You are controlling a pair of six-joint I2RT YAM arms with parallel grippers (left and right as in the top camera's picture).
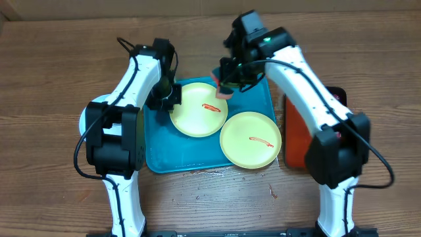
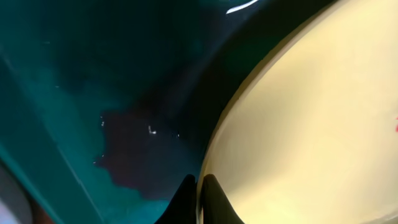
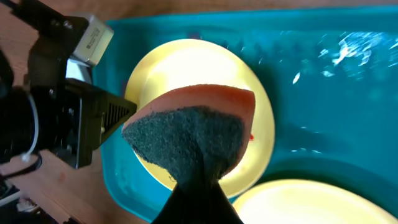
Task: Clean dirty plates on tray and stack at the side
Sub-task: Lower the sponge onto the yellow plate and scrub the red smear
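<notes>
Left fingers (image 1: 164, 97) are down at the left rim of the far plate (image 1: 194, 118), and from the left wrist view they are drawn narrow, one dark tip on each side of that pale yellow-green edge, pinching it. Right fingers (image 1: 228, 80) are clamped on a sponge (image 1: 223, 91), holding it just over the far plate's upper right edge. In the right wrist view the sponge (image 3: 193, 130) shows a dark green scouring face towards the camera with an orange-pink body behind it. It hangs above the plate, not touching it.

Now the teal tray (image 1: 158, 153) on the wooden table (image 1: 52, 66): two yellow-green plates lie in it. The far plate sits at the upper left. The near plate (image 1: 247, 153) sits at the lower right, its edge reaching out over the tray's right rim. The two plates meet, or very nearly, at their edges. Each has one red-orange smear: one on the far plate (image 1: 210, 106), one on the near plate (image 1: 261, 140).

One red tray (image 1: 296, 141) lies to the right of the teal one, partly under the right arm. A pale round edge (image 1: 86, 118) peeks out beneath the left arm, too covered to tell what it is.
</notes>
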